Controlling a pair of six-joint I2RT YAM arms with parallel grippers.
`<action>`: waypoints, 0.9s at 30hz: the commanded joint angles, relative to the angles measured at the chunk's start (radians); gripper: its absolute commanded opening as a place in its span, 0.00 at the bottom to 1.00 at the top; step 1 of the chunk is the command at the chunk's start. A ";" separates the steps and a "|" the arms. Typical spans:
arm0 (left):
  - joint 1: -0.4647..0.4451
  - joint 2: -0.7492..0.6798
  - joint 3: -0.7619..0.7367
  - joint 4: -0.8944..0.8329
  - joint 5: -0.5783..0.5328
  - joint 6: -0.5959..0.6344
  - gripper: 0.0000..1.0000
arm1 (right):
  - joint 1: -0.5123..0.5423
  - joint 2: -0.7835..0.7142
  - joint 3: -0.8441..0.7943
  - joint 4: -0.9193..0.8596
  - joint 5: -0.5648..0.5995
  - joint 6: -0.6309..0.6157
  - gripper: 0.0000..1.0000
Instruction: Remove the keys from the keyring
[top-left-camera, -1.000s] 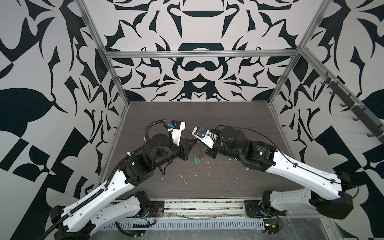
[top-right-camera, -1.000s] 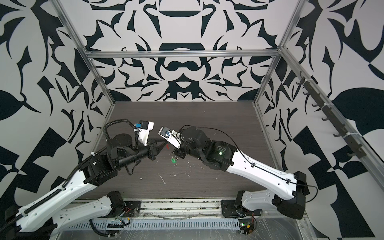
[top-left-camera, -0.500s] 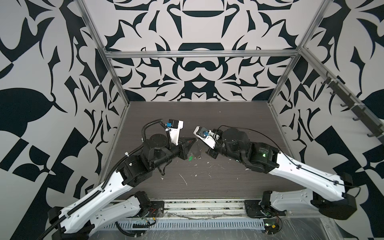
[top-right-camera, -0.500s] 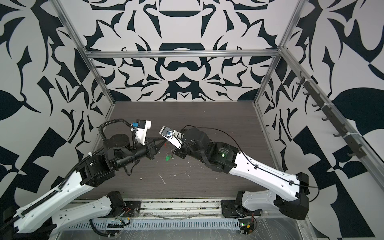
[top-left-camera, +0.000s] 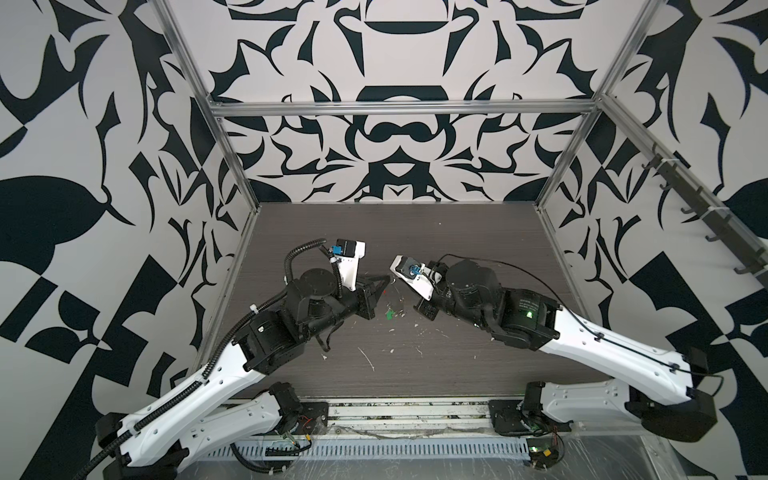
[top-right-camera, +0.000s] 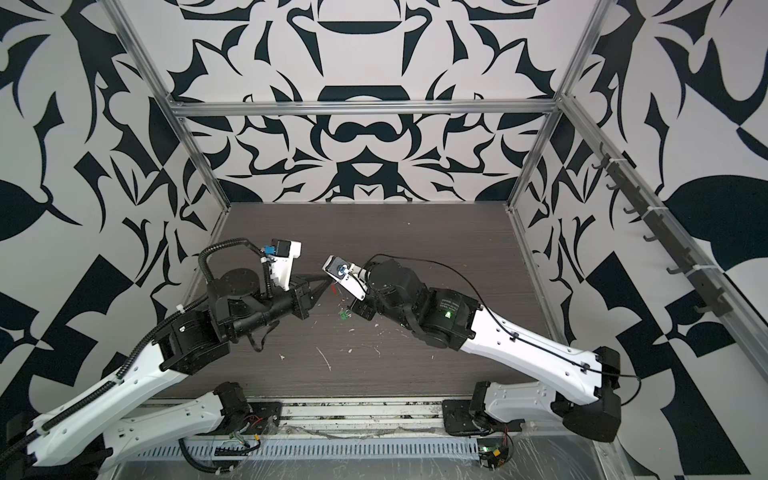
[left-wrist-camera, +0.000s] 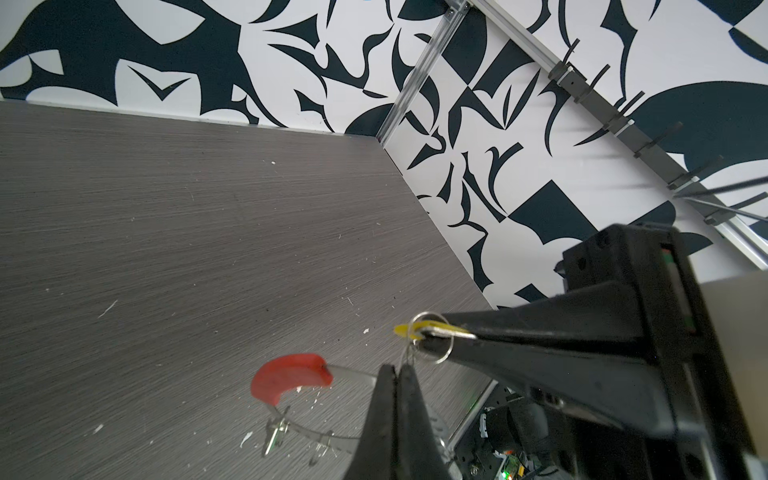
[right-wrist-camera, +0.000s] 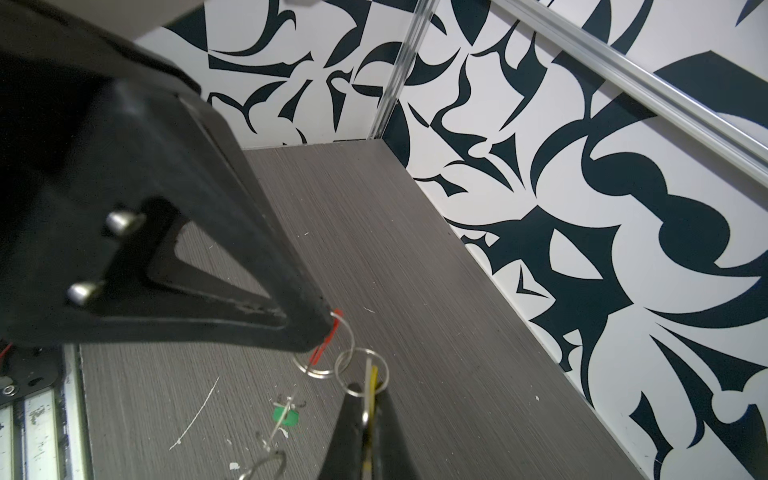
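Nearest the front edge, the dark wood-grain surface (top-left-camera: 415, 232) is littered with white scraps (top-left-camera: 368, 357). A little further in, about the middle, the green key (top-left-camera: 389, 316) hangs in the air, under the spot where the two arms meet. In the right wrist view a thin wire crosses it, and it hangs from that wire.

Just beyond the green key the two tools come together tip to tip. The left tool (left-wrist-camera: 397, 370) is closed on the thin wire of the keyring (left-wrist-camera: 352, 371), gripping it just beside the red sleeve (left-wrist-camera: 291, 376). From there the loop curves away from the fingers, with small metal bits dangling along its lower arc. The right tool (right-wrist-camera: 369, 392) is clamped on the yellow key (left-wrist-camera: 403, 330), its fingers pinching the blade so that the yellow head sticks out past the tips. A small ring (left-wrist-camera: 428, 313) passes through that head and links it down toward the left tool's grip.

Beyond the tools the surface runs bare to the black-and-white patterned back wall (top-left-camera: 395, 158).
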 joint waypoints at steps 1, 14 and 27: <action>0.010 -0.018 0.012 -0.096 -0.102 -0.013 0.00 | -0.003 -0.071 0.009 0.078 0.063 0.030 0.00; 0.010 -0.127 -0.113 0.123 -0.149 0.077 0.00 | -0.003 -0.093 -0.092 0.111 -0.023 0.155 0.00; 0.010 -0.193 -0.326 0.578 -0.088 0.274 0.00 | -0.003 -0.091 -0.244 0.241 -0.182 0.289 0.00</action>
